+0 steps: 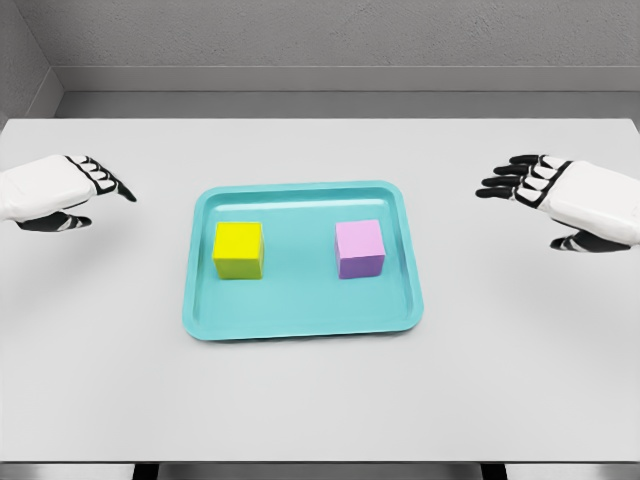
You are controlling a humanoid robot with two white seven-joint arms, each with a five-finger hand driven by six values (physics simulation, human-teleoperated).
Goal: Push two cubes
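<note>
A wide desk (320, 400) with a plain, pale grey-white top fills most of the view, matte and evenly lit, with no sharp glare on it. Its far edge runs straight across, and beyond that edge a strip of darker grey floor (330, 104) shows. Behind the floor rises a grey back wall (340, 35) with a faint mottled texture and a lighter baseboard band along its foot. To the desk's far left, a side wall (22, 70) slants in to meet the back wall at a corner. Under the desk's near edge, dark gaps and leg-like supports show.
</note>
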